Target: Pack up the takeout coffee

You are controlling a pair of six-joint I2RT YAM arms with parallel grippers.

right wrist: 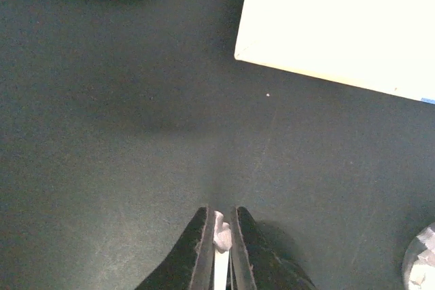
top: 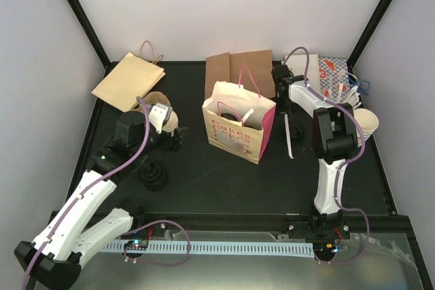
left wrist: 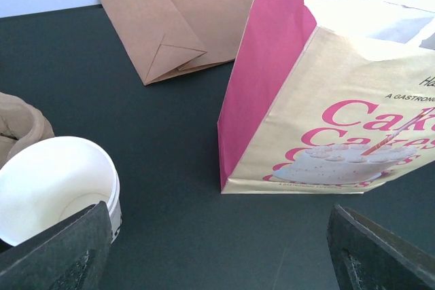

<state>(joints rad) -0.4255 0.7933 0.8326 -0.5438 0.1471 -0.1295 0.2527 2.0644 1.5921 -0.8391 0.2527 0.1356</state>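
The takeout coffee cup [top: 168, 120] stands upright on the black table, left of the pink and cream "Cakes" paper bag [top: 238, 127]. In the left wrist view the cup [left wrist: 54, 181] is empty and cream inside, right beside my left finger [left wrist: 64, 249]. My left gripper [left wrist: 221, 236] is wide open, with only bare table between the jaws; it also shows in the top view [top: 172, 140]. The bag [left wrist: 326, 113] stands upright ahead of it. My right gripper [right wrist: 219, 219] is shut on a thin white stick [right wrist: 221, 236] near the back right [top: 281, 89].
Flat brown bags lie at the back left [top: 129, 79] and behind the Cakes bag [top: 238, 71]. Black lids [top: 153, 176] sit near the left arm. A stack of cream cups [top: 367, 123] and a white red-printed bag [top: 333, 76] are at the right. Crumpled brown paper [left wrist: 20, 123] lies behind the cup.
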